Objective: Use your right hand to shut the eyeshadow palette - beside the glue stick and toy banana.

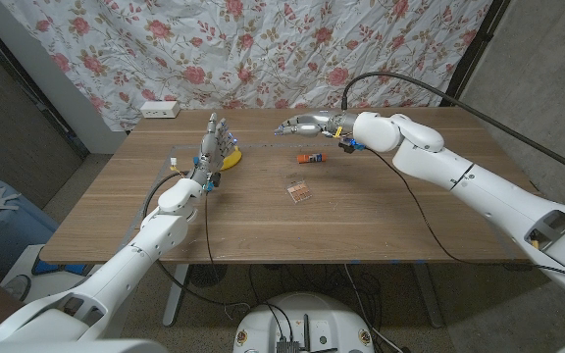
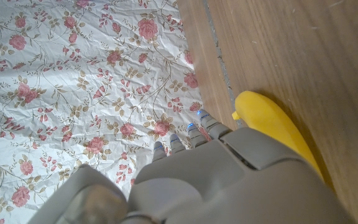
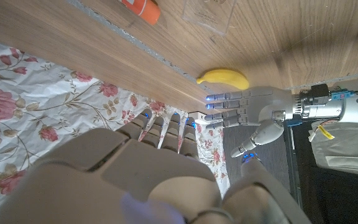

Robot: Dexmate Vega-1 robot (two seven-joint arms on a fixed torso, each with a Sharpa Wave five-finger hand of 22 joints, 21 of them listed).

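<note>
Eyeshadow palette [image 1: 300,192] sits mid-table, looking closed or close to it, with the glue stick [image 1: 312,156] just off at its 12 o'clock and the toy banana [image 1: 230,157] well away toward 10 o'clock. Right hand [image 1: 302,126] hovers above the far table [image 1: 410,216], fingers stretched out and holding nothing. Left hand [image 1: 212,149] stands upright beside the banana, fingers straight, empty.
</note>
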